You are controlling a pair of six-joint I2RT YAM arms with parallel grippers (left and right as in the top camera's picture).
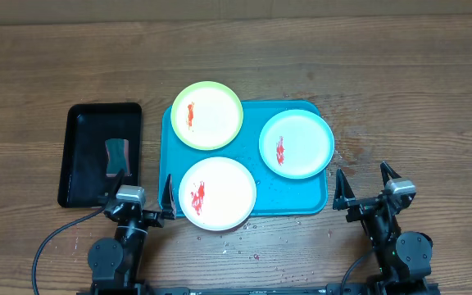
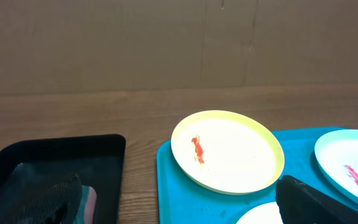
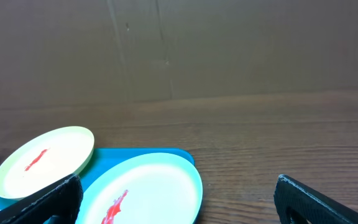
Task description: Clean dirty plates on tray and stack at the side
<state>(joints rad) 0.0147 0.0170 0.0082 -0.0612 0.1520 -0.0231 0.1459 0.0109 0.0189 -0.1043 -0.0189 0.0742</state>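
Our left tool (image 1: pixel 142 195) and right tool (image 1: pixel 365 184) gape wide, holding nothing; the tray (image 1: pixel 295 198) lies between them.

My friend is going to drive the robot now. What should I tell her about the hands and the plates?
Left gripper: open, empty, near the table's front edge between the black tray and the turquoise tray.
Right gripper: open, empty, to the right of the turquoise tray.
Plates: the yellow-green plate, pale blue plate and white plate all sit on the turquoise tray, each with a red smear.
A sponge lies in the black tray.
Done: nothing yet.
Left: wipe all three plates, then stack them beside the tray.
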